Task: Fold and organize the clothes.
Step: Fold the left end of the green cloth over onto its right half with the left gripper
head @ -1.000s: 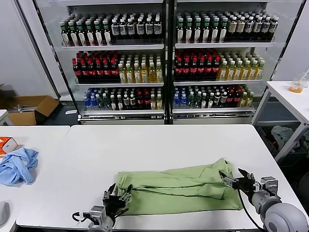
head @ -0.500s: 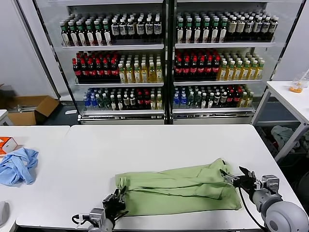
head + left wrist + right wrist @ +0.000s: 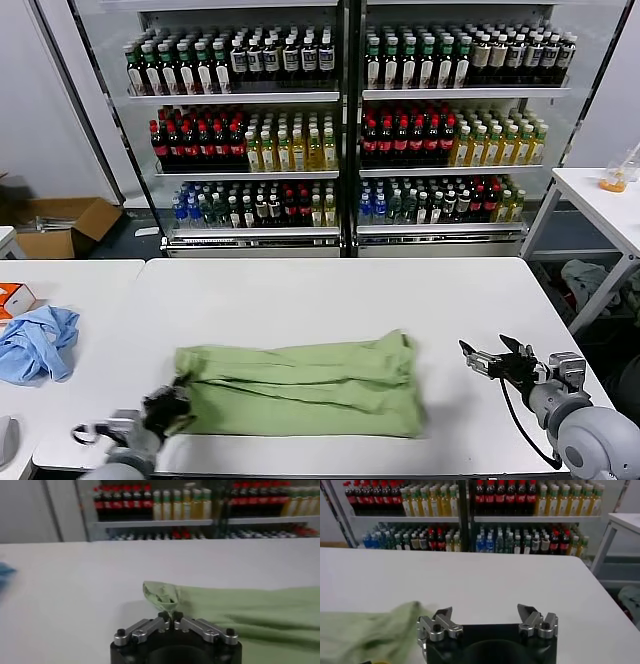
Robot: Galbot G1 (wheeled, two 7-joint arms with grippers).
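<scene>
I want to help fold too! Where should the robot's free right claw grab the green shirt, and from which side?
Probably the shirt's right end, which the open right gripper faces across bare table. It could come in low from the right and pinch the near corner. The cloth lies flat in a long band, and the left gripper already pinches the left end, so the right end is free.
</scene>
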